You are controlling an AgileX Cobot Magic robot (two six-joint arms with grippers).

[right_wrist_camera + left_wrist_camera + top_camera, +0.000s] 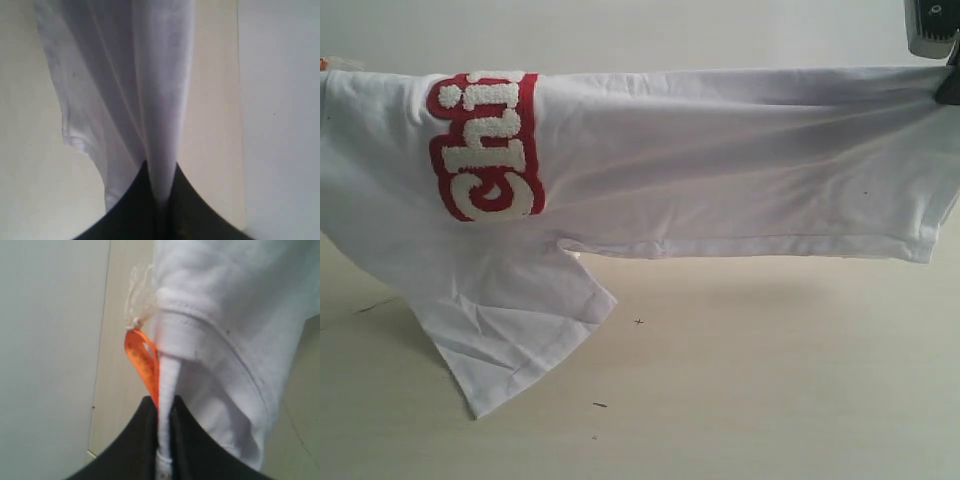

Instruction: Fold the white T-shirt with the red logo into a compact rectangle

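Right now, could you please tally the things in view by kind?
T-shirt: 1
logo: 1
orange tag: 1
grippers: 2, the left gripper and the right gripper, both shut on the T-shirt
Total: 5

Work surface: a counter [770, 400] in a pale beige wood-grain finish, matte and evenly lit. Rear boundary: a plain off-white wall [620, 30], unmarked. The counter carries a small cross mark [638, 322] and a short dark fleck [600, 405] (both near the middle front). Lighting is diffuse; one soft shadow [740, 290] lies across the counter's far half.
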